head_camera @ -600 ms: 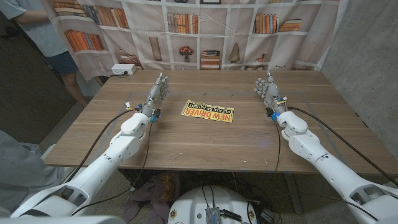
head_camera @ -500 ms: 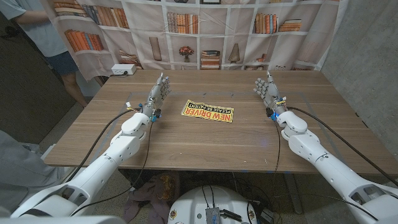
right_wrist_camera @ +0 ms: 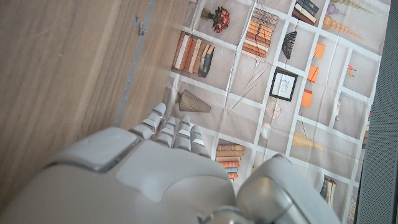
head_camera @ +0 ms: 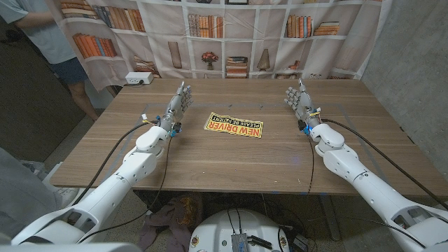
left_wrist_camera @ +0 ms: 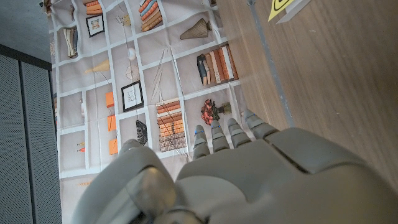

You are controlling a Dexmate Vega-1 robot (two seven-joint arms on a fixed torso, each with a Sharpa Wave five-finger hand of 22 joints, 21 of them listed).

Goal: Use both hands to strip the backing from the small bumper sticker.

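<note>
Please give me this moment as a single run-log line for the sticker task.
phase: pre-grasp | bumper sticker: flat on table, backing on, untouched | left hand: open, beside sticker | right hand: open, apart from sticker

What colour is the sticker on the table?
Yellow with black and red lettering; the rectangular bumper sticker shows best in the head view.

One sticker [head_camera: 234, 126], two robot hands, one table [head_camera: 231, 157]

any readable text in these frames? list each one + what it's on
"NEW DRIVER": big red letters on the yellow bumper sticker, upside down in the head view.
"PLEASE BE PATIENT": smaller line on the same sticker, on its black strip.
Book spines on the printed bookshelf backdrop: too small to read.
White box at the table's far left corner: no legible marking.
</note>
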